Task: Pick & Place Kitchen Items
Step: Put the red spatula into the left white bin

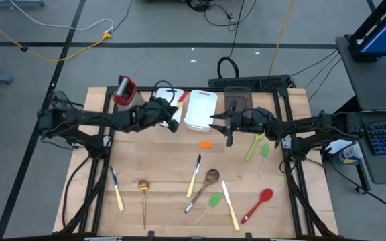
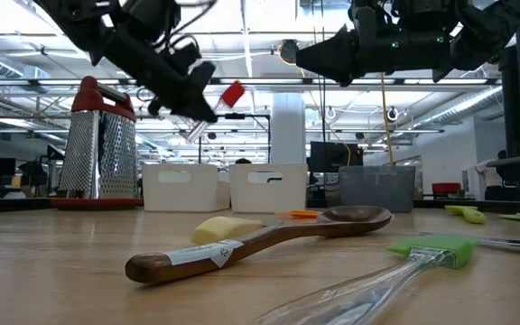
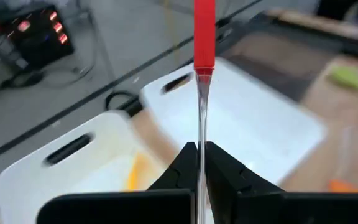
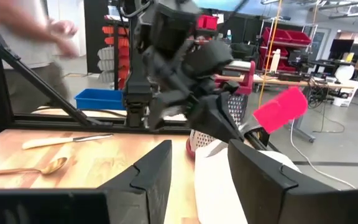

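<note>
- While it hangs above the white bins [image 1: 200,110], the left gripper [image 3: 202,163] is squeezed tight on the clear handle of a red spatula [image 3: 204,31], whose red end sticks out past the fingers.
- The right gripper [image 4: 199,163] waits close by over the grey bin [image 1: 237,100], fingers apart, holding nothing.

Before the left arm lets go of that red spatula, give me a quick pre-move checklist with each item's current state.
1. Left gripper shut on the red spatula by its clear handle: ok.
2. Spatula held above the white bins, not the bare table: ok.
3. Which of the two white bins lies directly beneath it: the left one.
4. Right gripper open, holding nothing: ok.
5. Right gripper clear of the left one: ok; apart in the high view, though close.
6. Person beyond the table, away from both arms: ok.
</note>
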